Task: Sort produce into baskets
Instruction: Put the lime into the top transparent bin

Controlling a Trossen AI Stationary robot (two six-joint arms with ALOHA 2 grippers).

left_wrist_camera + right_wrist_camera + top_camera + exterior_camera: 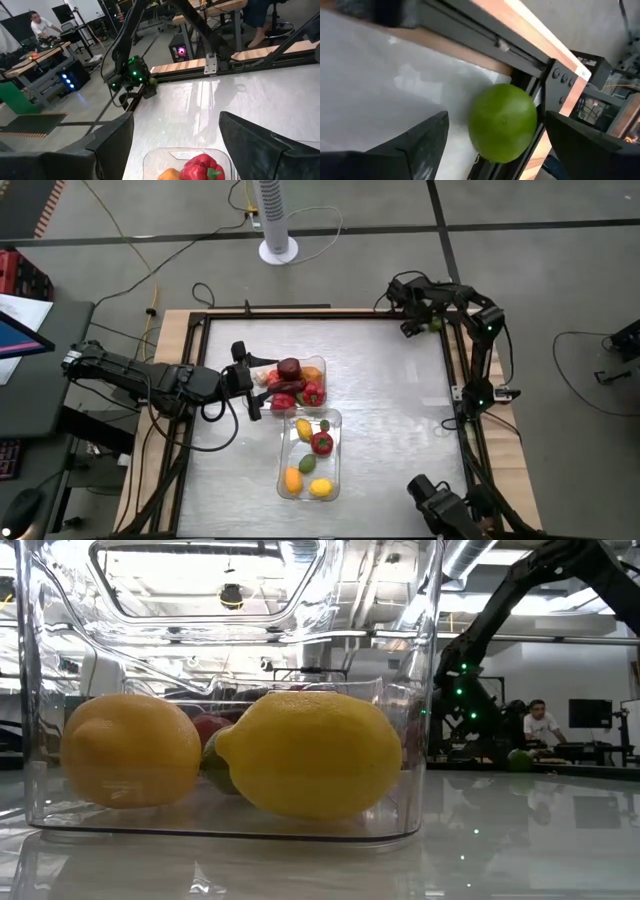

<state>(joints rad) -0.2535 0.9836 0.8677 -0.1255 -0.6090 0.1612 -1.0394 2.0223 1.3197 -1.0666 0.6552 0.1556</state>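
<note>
A white tower fan [276,220] stands on the floor beyond the table [400,380]; a person [541,725] sits at a desk.

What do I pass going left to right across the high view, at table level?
Left gripper → basket of mostly red produce, which the lower basket with yellow pieces overlaps sideways → bare table → right gripper at the far right corner, over a green fruit.

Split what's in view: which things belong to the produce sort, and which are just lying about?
Job:
- two clear baskets: far basket, near basket, both holding produce
- green lime at the table's far right corner, between the right gripper's open fingers
- left gripper, open above the far basket

Lying about:
- white tower fan
- floor cables
</note>
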